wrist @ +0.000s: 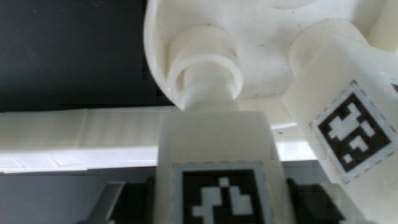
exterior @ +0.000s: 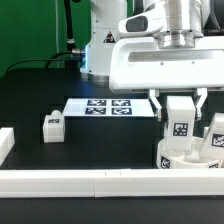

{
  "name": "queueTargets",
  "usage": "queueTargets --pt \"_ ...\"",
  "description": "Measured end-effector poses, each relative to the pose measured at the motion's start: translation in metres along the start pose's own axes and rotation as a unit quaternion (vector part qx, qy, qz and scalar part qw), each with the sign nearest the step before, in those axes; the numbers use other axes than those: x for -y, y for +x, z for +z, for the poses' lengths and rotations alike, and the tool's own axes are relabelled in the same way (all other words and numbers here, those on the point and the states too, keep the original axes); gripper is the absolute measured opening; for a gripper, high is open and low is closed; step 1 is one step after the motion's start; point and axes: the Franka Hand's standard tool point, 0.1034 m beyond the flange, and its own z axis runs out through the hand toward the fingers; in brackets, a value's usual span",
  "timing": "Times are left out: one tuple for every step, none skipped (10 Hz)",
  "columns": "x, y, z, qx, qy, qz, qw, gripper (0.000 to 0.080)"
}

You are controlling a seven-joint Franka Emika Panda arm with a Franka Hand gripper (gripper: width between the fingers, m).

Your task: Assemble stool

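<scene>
Nearest runs the long white rail across the bottom. On the black counter, a loose leg lies at left and the marker board lies in the middle. At lower right the jaws pinch a second leg over the seat. If its peg sits tilted, I think it may jam in the socket.

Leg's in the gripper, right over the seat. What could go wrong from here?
The held leg may meet the seat misaligned and jam or tilt in the gripper. A second leg stands right beside it at the seat, so a sideways correction could knock it.
</scene>
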Motion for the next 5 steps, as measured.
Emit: queueTargets --pt "-0.0002 -0.0018 0.0014 0.001 0.0 0.0 1.0 0.0337" --pt "-0.0004 -0.0026 0.0024 0.0 -0.001 -0.001 1.0 0.0337" --pt "-0.0004 -0.0033 0.0034 -0.006 -0.002 -0.001 1.0 0.0337" --pt "0.0005 -0.0025 0.0048 -0.019 -0.003 -0.003 1.0 0.0337" --pt "0.0015 -0.0037 0.0065 -0.025 -0.004 -0.004 1.0 0.0337"
